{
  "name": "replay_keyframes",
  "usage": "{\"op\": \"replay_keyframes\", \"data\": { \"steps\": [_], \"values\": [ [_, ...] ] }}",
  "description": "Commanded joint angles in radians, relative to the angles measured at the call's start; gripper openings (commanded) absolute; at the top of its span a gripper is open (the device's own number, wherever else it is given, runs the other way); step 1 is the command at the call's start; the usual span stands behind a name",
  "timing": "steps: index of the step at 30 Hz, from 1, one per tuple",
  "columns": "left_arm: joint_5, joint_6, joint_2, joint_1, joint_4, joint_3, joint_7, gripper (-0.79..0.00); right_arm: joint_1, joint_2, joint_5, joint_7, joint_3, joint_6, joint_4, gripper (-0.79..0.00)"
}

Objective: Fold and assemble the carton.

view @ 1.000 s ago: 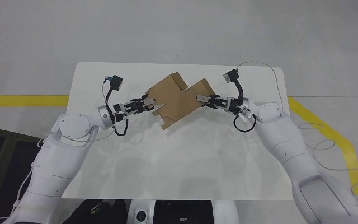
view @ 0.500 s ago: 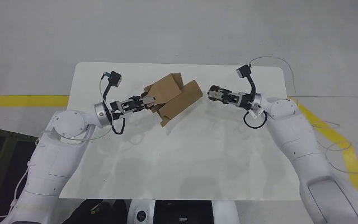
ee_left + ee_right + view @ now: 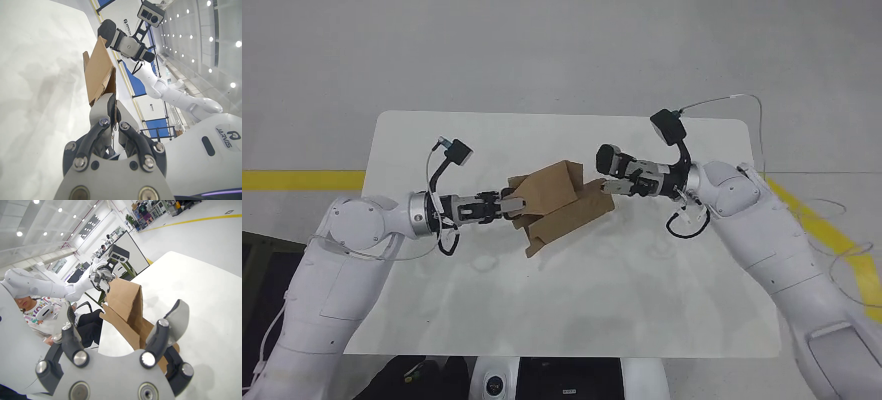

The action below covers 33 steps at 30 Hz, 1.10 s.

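Carton [image 3: 552, 197], plain brown, clamped in left jaws; right jaws spread beside it.

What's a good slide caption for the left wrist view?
Left gripper shut on a flap of the partly folded carton, with the open right gripper at the carton's far end.

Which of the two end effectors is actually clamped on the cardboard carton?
The left end effector, pinching an edge of the brown cardboard carton; the right end effector is spread open at the other side.
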Motion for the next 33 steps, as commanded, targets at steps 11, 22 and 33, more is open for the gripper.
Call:
{"op": "replay_keyframes", "data": {
  "steps": [11, 22, 33],
  "values": [
    [0.129, -0.069, 0.004, 0.023, -0.009, -0.002, 0.075, -0.785, 0.127, 0.051, 0.058, 0.0, -0.189, 0.0, 0.034, -0.4],
    [0.123, -0.074, 0.006, 0.027, -0.019, 0.007, 0.071, -0.785, 0.183, 0.066, 0.14, 0.0, -0.342, 0.0, 0.021, -0.406],
    [0.076, -0.071, 0.011, 0.034, -0.042, 0.001, 0.039, -0.785, 0.239, 0.048, 0.217, 0.0, -0.458, 0.0, 0.071, -0.413]
  ]
}}
